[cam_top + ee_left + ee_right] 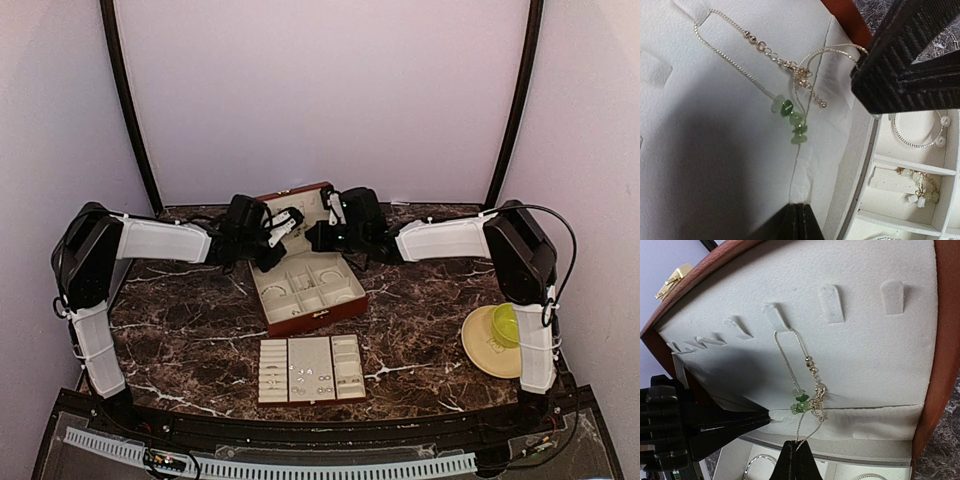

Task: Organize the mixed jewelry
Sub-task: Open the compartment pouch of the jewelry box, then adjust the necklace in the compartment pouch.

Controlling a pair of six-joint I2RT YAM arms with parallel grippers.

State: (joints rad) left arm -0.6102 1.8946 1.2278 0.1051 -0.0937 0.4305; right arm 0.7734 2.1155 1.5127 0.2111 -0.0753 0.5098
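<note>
**Both arms at the lid, working a fine chain**

Starting on the left, our left gripper (283,226) is up against the padded cream lid lining (715,150) of the red-brown wooden jewelry box (305,280). Its fingers (900,65) appear pinched closed at the lining's edge, clear of the thin silvery chain necklace with green stone chips (790,117); the chain runs to our right gripper's tip. The rest of the necklace hangs from a fabric tab (777,317) on the lining, the green chips bunched near the clasp.

Moving right, our right gripper (322,232) meets the chain from the other side. In its wrist view the dark fingers (792,460) look closed, with a strand of chain running down to the tip, though we cannot tell whether they truly grip it.

Below, the box compartments hold a beaded silver hoop (920,132) and a small gold and pearl piece (917,192). On the dark marble counter (180,340), the cream-lined flat tray (311,369) carries several tiny rings and earrings (310,376). Far right sits a yellow plate with a green cup (497,335).

We judge the chain light, limp and slippery, prone to tangling and snagging at the clasp. It is best held by the plain chain near the tab, not by the brittle chips.
</note>
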